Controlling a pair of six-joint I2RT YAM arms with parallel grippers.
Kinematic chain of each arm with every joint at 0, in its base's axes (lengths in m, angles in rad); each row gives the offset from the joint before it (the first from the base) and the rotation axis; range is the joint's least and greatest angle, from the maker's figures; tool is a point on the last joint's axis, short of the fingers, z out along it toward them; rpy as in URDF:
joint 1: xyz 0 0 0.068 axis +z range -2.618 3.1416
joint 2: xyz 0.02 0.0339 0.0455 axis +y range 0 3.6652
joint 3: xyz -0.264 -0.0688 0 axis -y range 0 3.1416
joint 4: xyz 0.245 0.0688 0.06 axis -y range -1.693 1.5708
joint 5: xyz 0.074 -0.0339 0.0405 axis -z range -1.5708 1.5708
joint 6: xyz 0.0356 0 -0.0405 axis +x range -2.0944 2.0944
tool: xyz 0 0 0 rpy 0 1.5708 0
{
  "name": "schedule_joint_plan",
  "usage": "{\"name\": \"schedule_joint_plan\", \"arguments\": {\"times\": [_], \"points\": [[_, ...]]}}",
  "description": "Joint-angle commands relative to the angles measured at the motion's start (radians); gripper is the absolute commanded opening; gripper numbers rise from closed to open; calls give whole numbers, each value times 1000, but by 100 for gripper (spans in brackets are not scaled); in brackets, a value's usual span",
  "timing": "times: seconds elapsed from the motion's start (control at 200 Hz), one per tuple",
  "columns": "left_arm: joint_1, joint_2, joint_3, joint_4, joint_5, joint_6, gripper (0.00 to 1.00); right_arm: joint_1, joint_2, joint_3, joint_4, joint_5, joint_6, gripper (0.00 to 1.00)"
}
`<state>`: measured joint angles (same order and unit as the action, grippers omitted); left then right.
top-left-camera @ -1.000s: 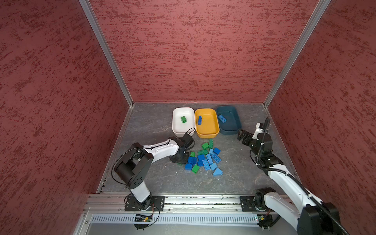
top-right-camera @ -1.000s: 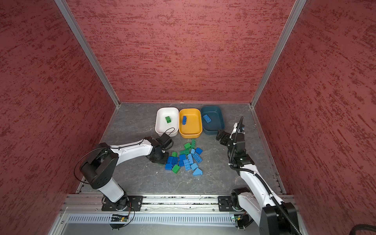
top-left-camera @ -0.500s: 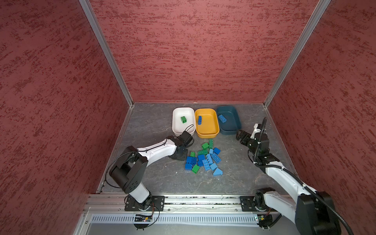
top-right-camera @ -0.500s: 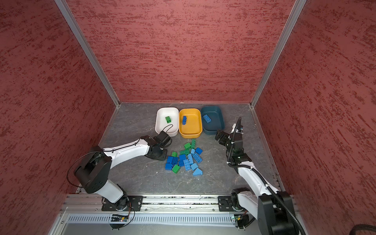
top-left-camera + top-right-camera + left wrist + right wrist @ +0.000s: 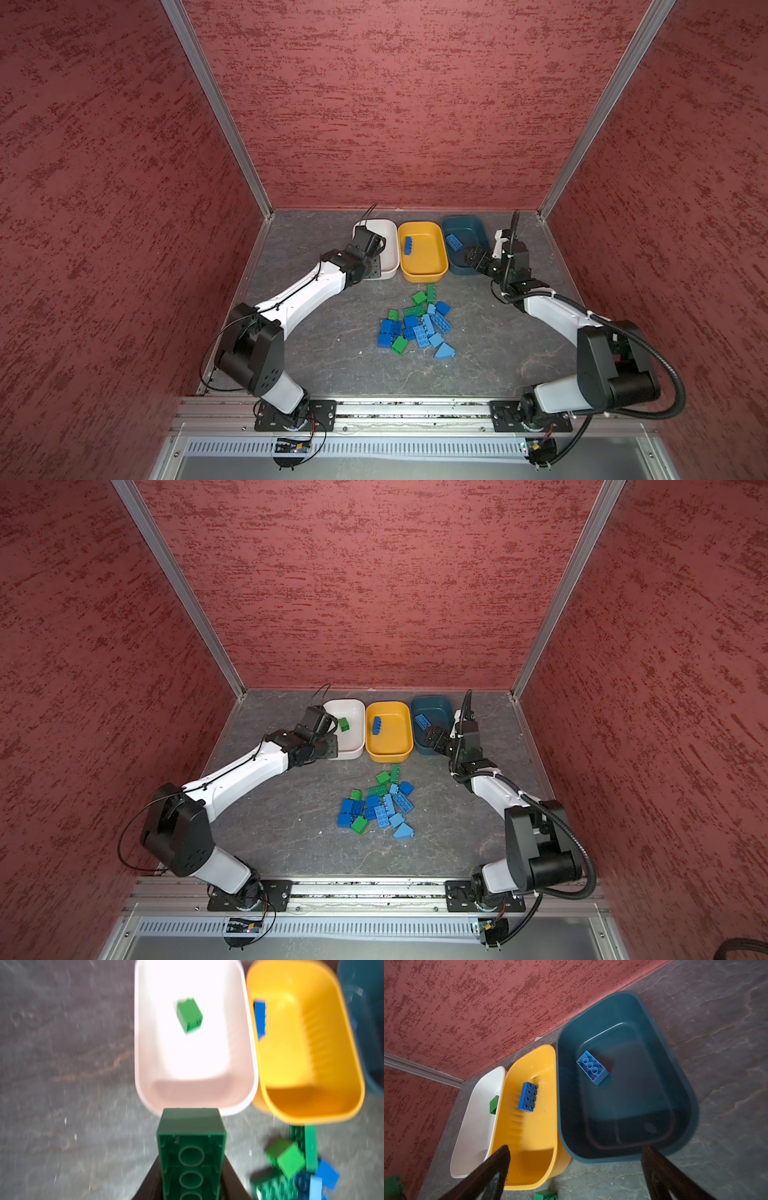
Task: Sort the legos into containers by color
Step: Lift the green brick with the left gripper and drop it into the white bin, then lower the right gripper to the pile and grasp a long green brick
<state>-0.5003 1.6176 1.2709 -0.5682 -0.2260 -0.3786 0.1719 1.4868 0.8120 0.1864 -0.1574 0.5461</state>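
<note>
Between the fingers of the left gripper (image 5: 190,1180) — a dark green rectangular plastic brick (image 5: 191,1126), clamped tight; white rounded plastic tub (image 5: 197,1064) with one small green brick (image 5: 189,1015) just ahead. Right gripper (image 5: 576,1151) gapes empty — dark teal plastic tub (image 5: 633,1105) ahead holds a light blue brick (image 5: 592,1067).

2 overhead, wrists close, seemingly facing containers (image 5: 537,1132)

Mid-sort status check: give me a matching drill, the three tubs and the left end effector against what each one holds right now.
Column one:
1. white tub
2. yellow tub
3. teal tub
4. left end effector

Column two:
A. light blue brick
B. long green brick
C. small green brick
D. dark blue brick

Pairs: 1-C, 2-D, 3-A, 4-B.
</note>
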Motion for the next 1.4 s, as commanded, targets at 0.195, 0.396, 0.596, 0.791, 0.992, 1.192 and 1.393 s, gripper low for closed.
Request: {"name": "schedule_joint_plan", "arguments": {"times": [0.195, 0.396, 0.596, 0.791, 0.992, 1.192, 1.393], "points": [[70, 277, 249, 156, -29, 88, 28, 73, 138, 175, -119, -35, -27, 99], [98, 437, 407, 116, -27, 73, 30, 99, 146, 211, -154, -38, -23, 99], [103, 577, 622, -18, -30, 42, 41, 108, 93, 185, -175, -21, -16, 99], [91, 548, 629, -18, -11, 23, 67, 114, 43, 151, -231, -2, -30, 99], [59, 391, 462, 67, 30, 29, 79, 168, 17, 138, -323, 16, -70, 99], [15, 181, 194, 185, 56, -32, 95, 316, -11, 63, -294, 82, -64, 99], [-34, -5, -15, 236, -28, -86, 100, 419, -8, -6, -321, 179, 20, 98]]}}
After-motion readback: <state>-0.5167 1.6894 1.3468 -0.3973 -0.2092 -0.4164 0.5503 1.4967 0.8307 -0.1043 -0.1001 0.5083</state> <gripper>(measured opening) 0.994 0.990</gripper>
